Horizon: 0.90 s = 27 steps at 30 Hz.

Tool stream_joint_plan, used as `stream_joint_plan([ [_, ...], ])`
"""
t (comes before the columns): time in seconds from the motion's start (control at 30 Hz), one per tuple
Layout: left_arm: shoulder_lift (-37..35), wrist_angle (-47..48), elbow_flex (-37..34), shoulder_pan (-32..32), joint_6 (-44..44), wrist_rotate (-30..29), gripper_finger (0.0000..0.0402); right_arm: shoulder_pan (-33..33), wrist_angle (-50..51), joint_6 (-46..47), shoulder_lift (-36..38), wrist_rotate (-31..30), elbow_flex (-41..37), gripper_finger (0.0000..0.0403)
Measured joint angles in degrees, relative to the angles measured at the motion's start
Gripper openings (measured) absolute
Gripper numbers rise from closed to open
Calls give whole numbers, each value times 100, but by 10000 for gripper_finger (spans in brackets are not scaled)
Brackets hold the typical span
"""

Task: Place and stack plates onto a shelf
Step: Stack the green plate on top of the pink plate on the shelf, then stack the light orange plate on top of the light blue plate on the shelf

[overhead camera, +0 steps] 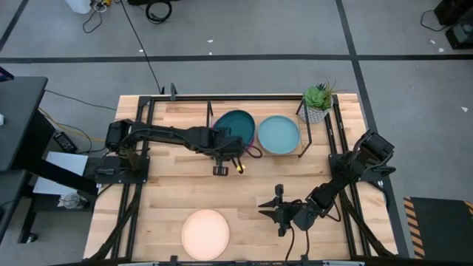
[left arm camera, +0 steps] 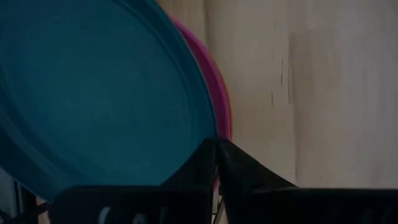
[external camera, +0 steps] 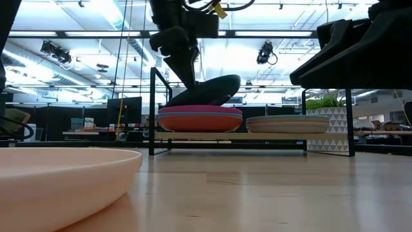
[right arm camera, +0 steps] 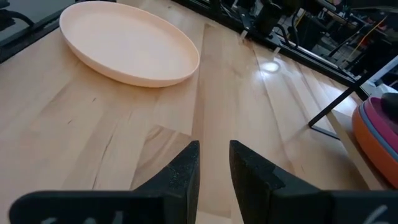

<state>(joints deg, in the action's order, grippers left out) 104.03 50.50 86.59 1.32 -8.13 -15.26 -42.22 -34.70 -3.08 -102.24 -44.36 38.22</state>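
Note:
My left gripper point(overhead camera: 224, 142) reaches over the shelf point(external camera: 270, 136) and is shut on the dark teal plate point(overhead camera: 235, 125), which it holds tilted above the left stack. That stack point(external camera: 199, 120) shows a pink plate point(left arm camera: 214, 93) on top, with orange and others under it. A second stack, topped by a light blue plate point(overhead camera: 278, 135), sits on the shelf's right half. A peach plate point(overhead camera: 205, 233) lies flat near the table's near edge. My right gripper point(overhead camera: 267, 209) hovers open, low over the table to the right of it, touching nothing. My left gripper pinches the dark teal plate's near rim point(left arm camera: 202, 140) between its two fingers, coming from above and the left. The plate is tilted point(external camera: 206, 90), one side raised. Its lower edge point(external camera: 168, 102) is at the top of the left stack; whether it touches, I cannot tell.
A potted plant point(overhead camera: 318, 102) in a patterned pot stands at the shelf's far right corner. The shelf's black uprights point(external camera: 152, 109) rise at its ends. Bare wooden table point(overhead camera: 170, 185) lies between the shelf and the peach plate.

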Motion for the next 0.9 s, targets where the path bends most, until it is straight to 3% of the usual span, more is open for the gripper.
stream_joint_plan([
  [0.37,-2,0,0,131,269,-214,87,0,0,-118,0,-93,0,93],
  [0.6,-15,3,0,200,361,-104,95,0,0,-150,0,-101,0,93],
  [0.67,-41,-9,0,295,442,261,95,0,2,-152,0,-101,0,93],
  [0.83,-12,-38,5,688,897,1966,95,0,7,-160,0,-101,0,93],
  [0.9,93,-74,11,916,1068,2246,95,0,7,-189,0,-101,0,93],
])
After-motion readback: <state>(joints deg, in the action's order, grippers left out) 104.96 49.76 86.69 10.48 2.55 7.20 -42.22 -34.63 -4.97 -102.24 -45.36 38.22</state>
